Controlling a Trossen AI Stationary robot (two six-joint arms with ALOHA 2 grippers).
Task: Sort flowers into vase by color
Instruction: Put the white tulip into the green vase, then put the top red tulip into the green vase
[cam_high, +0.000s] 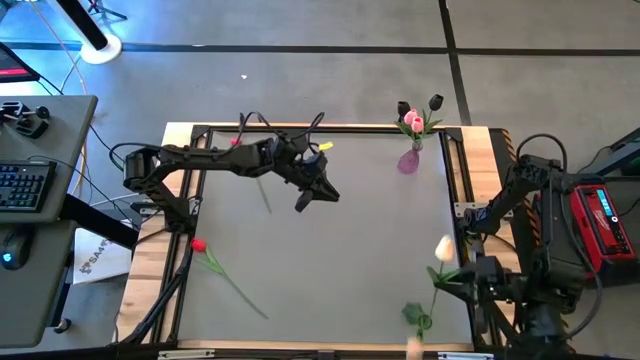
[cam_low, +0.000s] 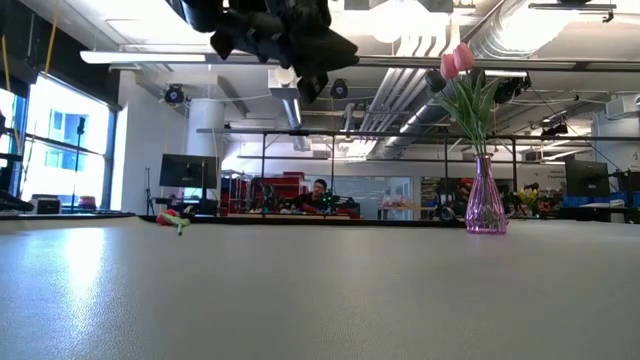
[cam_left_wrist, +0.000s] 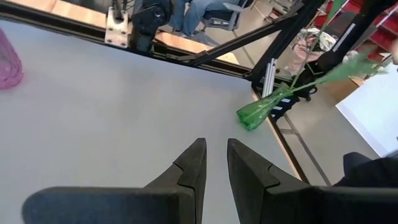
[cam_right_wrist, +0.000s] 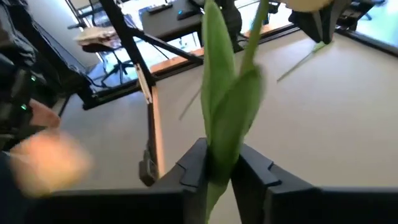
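right wrist view: a cream tulip pinched partway up its stem

right wrist view, nearest first: the right gripper (cam_right_wrist: 219, 163) has its two dark fingers closed around the green stem and leaf of the cream-yellow tulip (cam_right_wrist: 231, 93). seen from above, that tulip (cam_high: 441, 262) sits at the table's right edge, head toward the vase.

the hold looks partway up the stem, so the head could swing or the stalk could twist out if the pinch loosens in transit.

farther off, the left gripper (cam_high: 306, 200) hangs over the middle of the table, fingers narrowly parted and empty; it could cross the carrying path.

a red tulip (cam_high: 205, 252) lies near the left edge.

farthest, the pink vase (cam_high: 408, 160) is slim-necked and already holds pink and black tulips (cam_high: 416, 115); a poorly aimed stem could miss the neck or tip it.
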